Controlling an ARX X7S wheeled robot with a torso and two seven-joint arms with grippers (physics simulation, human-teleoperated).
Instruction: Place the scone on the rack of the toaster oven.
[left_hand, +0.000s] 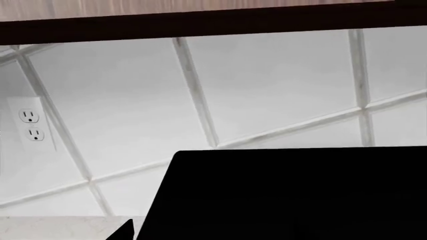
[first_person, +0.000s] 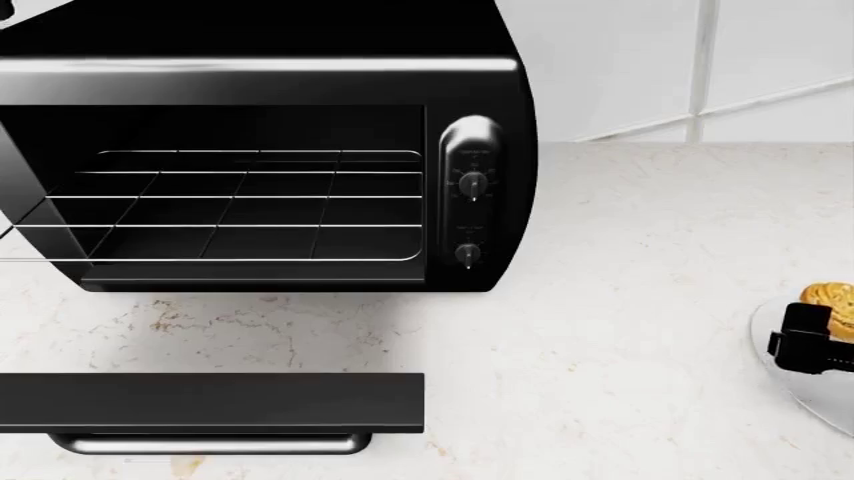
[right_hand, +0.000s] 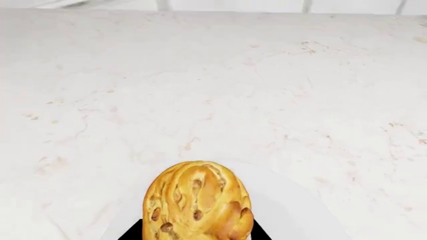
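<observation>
White tiled wall (first_person: 774, 60) and pale marbled worktop (first_person: 627, 330) are filling the scene. Right hand (first_person: 810, 341) is showing at the head view's right edge, black fingers (right_hand: 137, 231) sitting on either side of the scone (right_hand: 198, 201), clamped on it as far as the wrist view lets me tell; only the finger tips are poking into that view. Scone is sitting over the white plate (first_person: 801, 385), directly between the fingers; whether it is lifted off or touching the plate, cannot tell. Toaster oven (first_person: 267, 90) is standing well apart from the right hand, across bare worktop, its door (first_person: 214, 403) dropped open and lying flat with the bar handle (first_person: 207, 442) on the near edge. Rack (first_person: 254, 205) is sitting inside the open cavity, nothing on it. Knobs (first_person: 471, 184) are lining the oven's side panel. Left hand is only a dark sliver (left_hand: 123, 231) in its own wrist view, so open or closed, cannot tell; the oven's black body (left_hand: 293, 192) is just beside it, and a wall outlet (left_hand: 30, 125) is further off on the tiles.
</observation>
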